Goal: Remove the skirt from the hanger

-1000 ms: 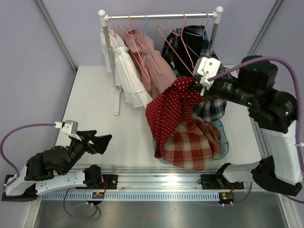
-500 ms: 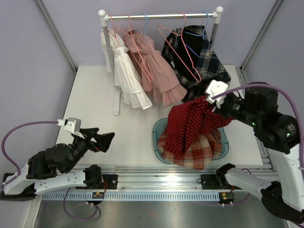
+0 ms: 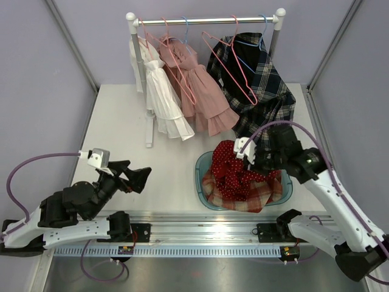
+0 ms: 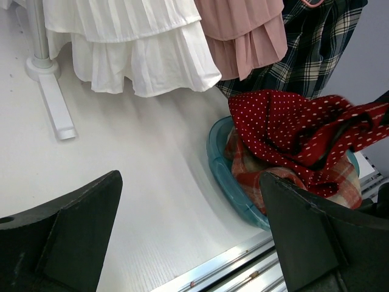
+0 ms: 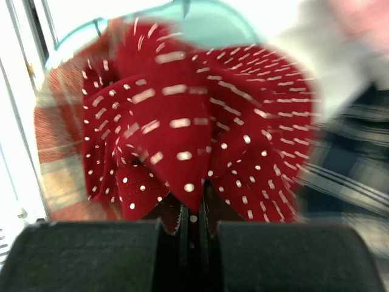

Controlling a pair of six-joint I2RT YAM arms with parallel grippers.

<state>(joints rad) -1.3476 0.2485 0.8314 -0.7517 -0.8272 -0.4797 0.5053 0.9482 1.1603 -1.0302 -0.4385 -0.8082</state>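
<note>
The red polka-dot skirt [image 3: 234, 170] is bunched in the teal basin [image 3: 200, 173], on top of a red plaid garment [image 3: 270, 191]. My right gripper [image 3: 249, 159] is shut on a fold of the red skirt [image 5: 194, 140], low over the basin. The skirt also shows in the left wrist view [image 4: 298, 134]. My left gripper [image 3: 141, 178] is open and empty, over the bare table at the front left. An empty pink hanger [image 3: 234, 64] hangs on the rack.
The clothes rack [image 3: 206, 21] at the back holds a white dress [image 3: 159, 91], a pink dress [image 3: 197, 85] and a dark plaid garment [image 3: 258, 82]. Its foot [image 3: 149, 125] stands on the table left of the basin. A metal rail [image 3: 206, 225] runs along the near edge.
My right gripper has carried the red skirt down from mid-air near the rack into the basin. My left gripper has shifted slightly to the right.
</note>
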